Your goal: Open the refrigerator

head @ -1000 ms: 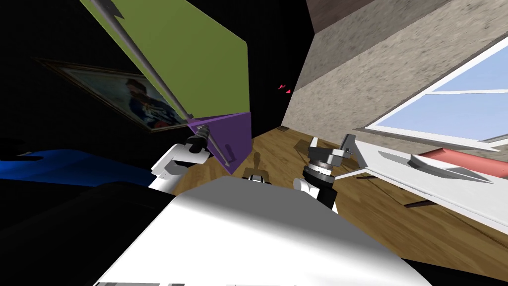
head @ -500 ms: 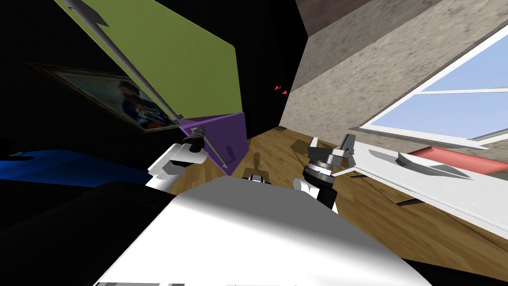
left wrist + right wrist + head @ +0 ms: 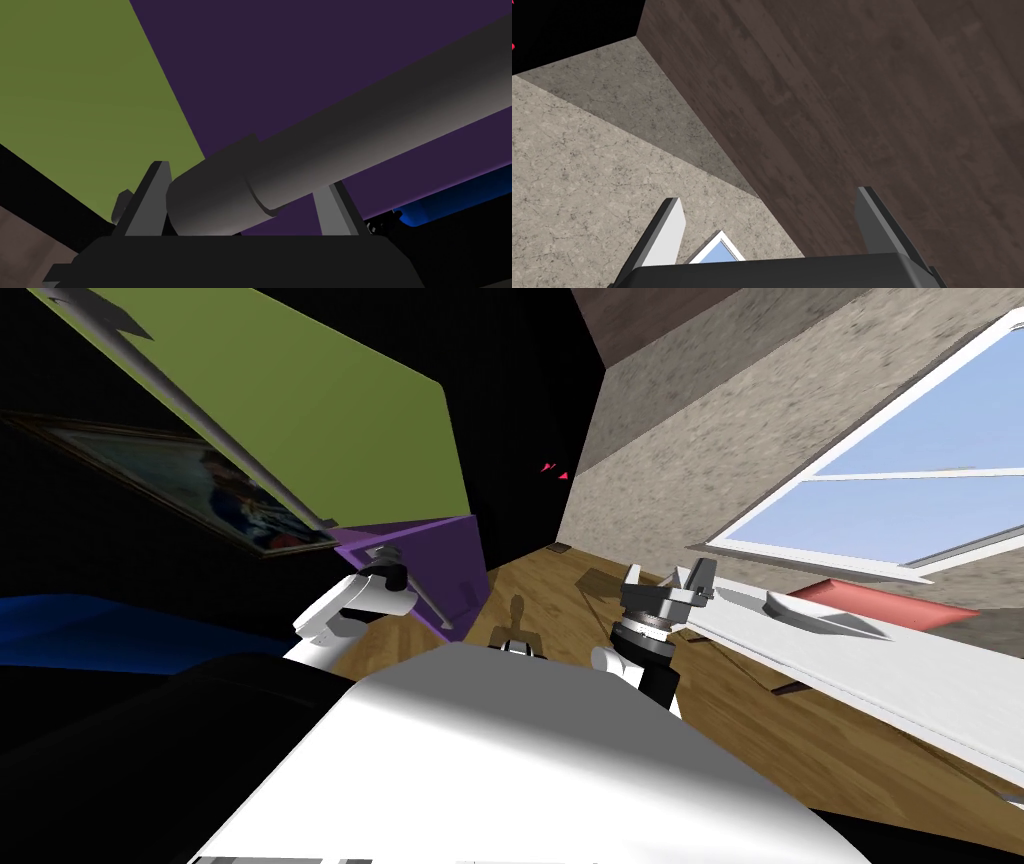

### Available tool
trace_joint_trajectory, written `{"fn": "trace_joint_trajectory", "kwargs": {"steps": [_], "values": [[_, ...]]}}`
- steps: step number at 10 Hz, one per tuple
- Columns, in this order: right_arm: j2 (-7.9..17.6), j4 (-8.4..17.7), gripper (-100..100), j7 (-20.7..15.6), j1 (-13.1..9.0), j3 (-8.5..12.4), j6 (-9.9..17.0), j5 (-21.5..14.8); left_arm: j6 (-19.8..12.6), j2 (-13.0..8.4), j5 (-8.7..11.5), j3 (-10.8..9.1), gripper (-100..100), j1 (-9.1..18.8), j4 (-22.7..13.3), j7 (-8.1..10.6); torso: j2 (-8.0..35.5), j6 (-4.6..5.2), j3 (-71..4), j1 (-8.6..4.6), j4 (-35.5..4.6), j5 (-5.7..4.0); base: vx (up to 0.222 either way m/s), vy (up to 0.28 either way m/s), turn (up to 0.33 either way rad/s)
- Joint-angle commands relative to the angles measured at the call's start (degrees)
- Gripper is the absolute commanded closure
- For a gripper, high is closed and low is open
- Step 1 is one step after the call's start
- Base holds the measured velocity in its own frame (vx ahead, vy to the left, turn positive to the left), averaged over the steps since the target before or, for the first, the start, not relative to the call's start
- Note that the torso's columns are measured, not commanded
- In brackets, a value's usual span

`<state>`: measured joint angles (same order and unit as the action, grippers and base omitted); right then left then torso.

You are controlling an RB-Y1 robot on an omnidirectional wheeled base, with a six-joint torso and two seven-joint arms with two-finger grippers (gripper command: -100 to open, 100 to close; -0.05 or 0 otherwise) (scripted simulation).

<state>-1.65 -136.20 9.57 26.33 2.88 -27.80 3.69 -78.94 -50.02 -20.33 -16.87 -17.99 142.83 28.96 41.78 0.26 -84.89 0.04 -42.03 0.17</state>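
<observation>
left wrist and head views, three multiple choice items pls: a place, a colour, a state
1. What is the left gripper at? A the grey bar handle B a drawer knob C a tap
2. What colour is the door panel above the purple panel? A red B olive green C white
3. How do the fingers of the right gripper stand? A shut on a cup B pressed together C open, nothing between
1 A: its fingers press the bar. 2 B: green in the head view. 3 C: bare gap between them.
</observation>
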Motion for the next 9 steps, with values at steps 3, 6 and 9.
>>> {"fn": "trace_joint_trajectory", "kwargs": {"steps": [3, 6, 9], "values": [[0.0, 0.0, 0, 0.0, 0.0, 0.0, 0.0, 0.0, -6.1, -2.4, -2.4, -0.56, 100, -2.1, -0.8, 4.15, 0.2, -0.08, 0.1, 0.03, -0.1, 0.05, 0.049, -0.268, -0.053], [0.0, 0.0, 0, 0.0, 0.0, 0.0, 0.0, 0.0, -9.1, -4.0, -3.9, -0.63, 100, -2.4, -1.1, 5.77, 0.4, -0.19, 0.3, 0.0, -0.2, -0.02, 0.067, -0.233, -0.04], [0.0, 0.0, 0, 0.0, 0.0, 0.0, 0.0, 0.0, -12.0, -4.0, -4.9, -1.53, 100, -2.5, -2.7, 6.12, 0.2, -0.27, 0.2, 0.02, -0.2, -0.09, 0.142, -0.19, 0.037]]}}
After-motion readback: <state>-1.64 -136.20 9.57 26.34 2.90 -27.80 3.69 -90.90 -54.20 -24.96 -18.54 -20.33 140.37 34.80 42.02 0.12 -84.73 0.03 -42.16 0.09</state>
